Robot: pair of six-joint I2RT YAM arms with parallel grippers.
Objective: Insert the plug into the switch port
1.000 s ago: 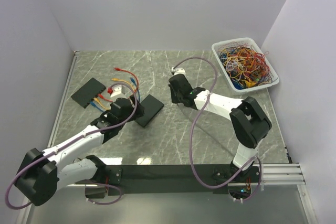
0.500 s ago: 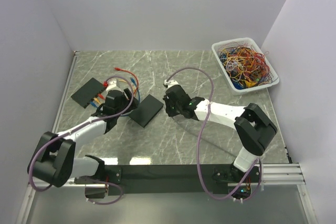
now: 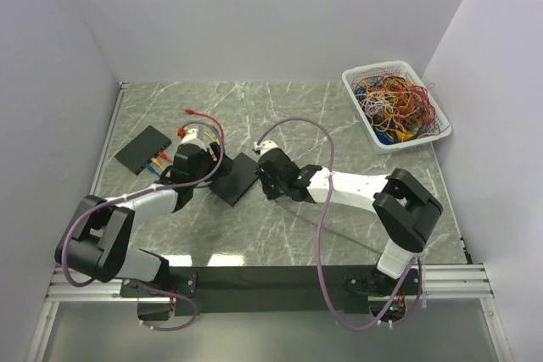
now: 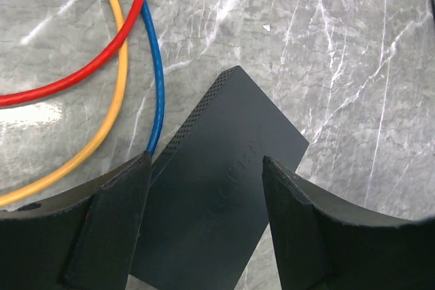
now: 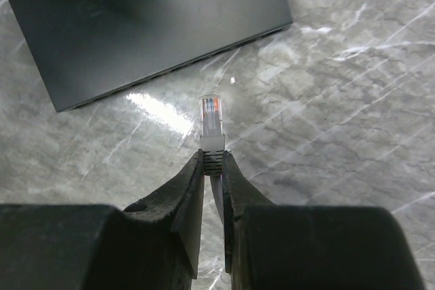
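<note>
A flat black switch [image 3: 238,177] lies mid-table; it also shows in the left wrist view [image 4: 217,195] and at the top of the right wrist view [image 5: 143,25]. My left gripper [image 3: 212,174] [image 4: 204,164] is open, its fingers [image 4: 109,222] straddling the switch's left end without gripping it. My right gripper [image 3: 261,177] [image 5: 213,156] is shut on the boot of a clear plug [image 5: 211,117] on a grey cable [image 3: 297,125]. The plug tip points at the switch's near edge, a short gap away. The ports are not visible.
A second black switch [image 3: 142,148] with several coloured cables plugged in lies at the left. Red [image 4: 81,76], orange [image 4: 102,127] and blue [image 4: 155,66] cables run beside my left gripper. A white basket [image 3: 394,103] of tangled cables stands at the back right.
My left gripper has edged slightly away, still at the switch's left end. My right gripper has carried the plug left, close to the switch's right edge.
</note>
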